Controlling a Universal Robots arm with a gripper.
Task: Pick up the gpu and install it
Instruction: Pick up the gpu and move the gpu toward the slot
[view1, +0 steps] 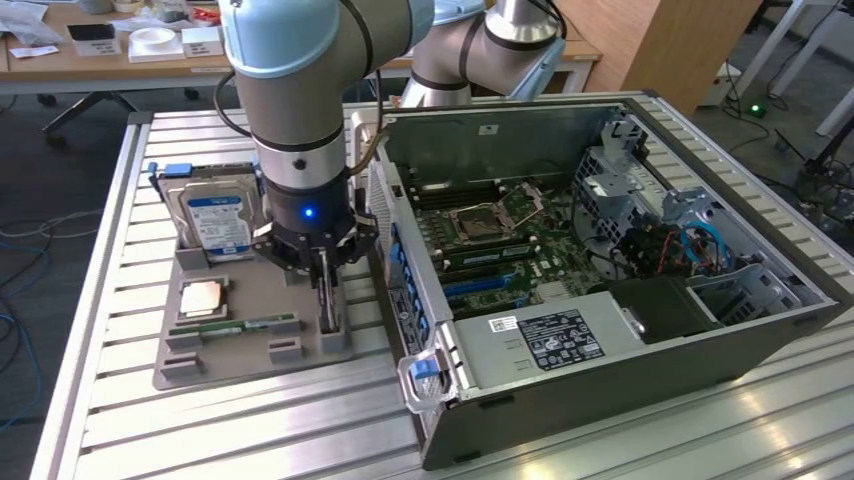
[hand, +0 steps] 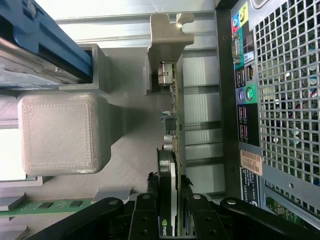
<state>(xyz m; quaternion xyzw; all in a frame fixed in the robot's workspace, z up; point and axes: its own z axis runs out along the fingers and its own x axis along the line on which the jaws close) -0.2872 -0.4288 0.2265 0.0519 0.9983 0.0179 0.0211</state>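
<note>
wrist view, gpu (hand: 176, 142) on edge, gripper (hand: 171, 195) astride it

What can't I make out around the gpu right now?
Wrist view: the gpu is seen edge-on, neither face readable; one end cut off by the frame edge.
Exterior view: the gripper covers part of the gpu.
Exterior view: the arm hides part of the hard drive.
Exterior view: the power supply label is too small to read.

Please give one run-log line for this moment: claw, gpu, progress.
claw: at upper edge of gpu | gpu: on edge in grey holder tray, beside open computer case | progress: not yet installed
</note>
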